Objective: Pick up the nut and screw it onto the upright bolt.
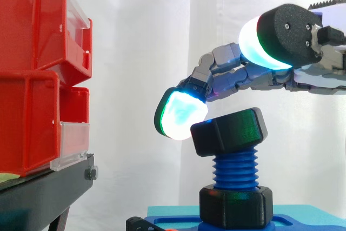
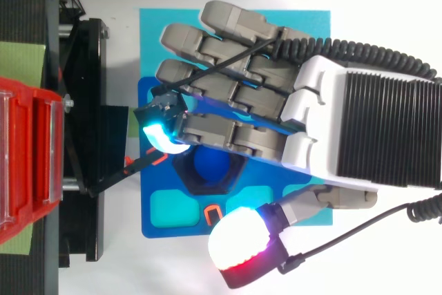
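Observation:
A black hex nut (image 1: 230, 131) sits tilted on top of the upright blue threaded bolt (image 1: 235, 169). A second black nut (image 1: 235, 205) is at the bolt's foot on the blue base plate (image 2: 166, 219). My hand (image 2: 359, 129) hovers over the bolt, coming in from the right. One finger bends down, and its cyan fingertip (image 1: 181, 114) rests against the tilted nut's upper left edge (image 2: 183, 173). The thumb pad (image 2: 242, 236) stays clear of the nut on the camera side. The other fingers stretch out above the nut and do not grip it.
Red bins (image 1: 38, 74) are stacked on a black stand (image 1: 43, 193) to the left of the bolt. The blue base plate lies on a teal mat (image 2: 304, 25), and the stand's black bracket (image 2: 103, 136) reaches toward the plate's left edge.

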You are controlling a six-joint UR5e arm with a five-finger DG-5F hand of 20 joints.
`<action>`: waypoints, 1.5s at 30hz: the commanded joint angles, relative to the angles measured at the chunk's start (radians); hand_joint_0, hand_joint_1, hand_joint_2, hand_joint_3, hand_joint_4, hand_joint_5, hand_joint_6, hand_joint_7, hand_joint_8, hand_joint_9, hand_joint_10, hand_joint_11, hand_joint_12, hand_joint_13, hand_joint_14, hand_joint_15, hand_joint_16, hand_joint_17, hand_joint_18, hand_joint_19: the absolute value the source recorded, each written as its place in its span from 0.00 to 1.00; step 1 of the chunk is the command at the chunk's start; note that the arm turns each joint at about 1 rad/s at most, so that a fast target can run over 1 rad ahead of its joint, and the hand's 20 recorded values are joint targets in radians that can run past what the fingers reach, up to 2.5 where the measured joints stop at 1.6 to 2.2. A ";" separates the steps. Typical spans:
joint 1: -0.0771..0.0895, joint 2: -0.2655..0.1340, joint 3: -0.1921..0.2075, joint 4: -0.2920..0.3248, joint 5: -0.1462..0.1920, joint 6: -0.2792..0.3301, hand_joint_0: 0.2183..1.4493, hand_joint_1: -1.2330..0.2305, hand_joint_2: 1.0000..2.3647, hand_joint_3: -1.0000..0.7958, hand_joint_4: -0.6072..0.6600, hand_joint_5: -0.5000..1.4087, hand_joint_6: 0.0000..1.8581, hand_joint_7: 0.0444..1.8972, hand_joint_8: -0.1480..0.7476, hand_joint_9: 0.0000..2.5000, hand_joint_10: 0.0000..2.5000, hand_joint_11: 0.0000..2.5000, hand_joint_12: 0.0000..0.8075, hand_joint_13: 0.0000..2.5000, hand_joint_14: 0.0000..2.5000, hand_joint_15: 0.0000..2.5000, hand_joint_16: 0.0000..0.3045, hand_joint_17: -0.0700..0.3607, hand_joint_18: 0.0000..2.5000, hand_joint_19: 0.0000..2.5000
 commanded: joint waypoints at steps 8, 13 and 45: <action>-0.010 0.000 0.000 -0.005 -0.013 0.000 0.24 0.86 0.00 0.28 0.63 0.21 0.27 0.59 0.44 0.14 0.00 0.00 0.46 0.05 0.00 0.00 0.15 0.40 0.00 0.00; -0.018 0.000 0.000 -0.003 -0.021 0.000 0.24 0.86 0.00 0.28 0.62 0.21 0.27 0.62 0.45 0.14 0.00 0.00 0.46 0.06 0.00 0.00 0.15 0.41 0.00 0.00; -0.074 0.000 0.021 -0.011 -0.107 -0.002 0.26 0.79 0.00 0.28 0.62 0.26 0.27 0.79 0.48 0.30 0.00 0.00 0.40 0.19 0.00 0.00 0.13 0.36 0.08 0.00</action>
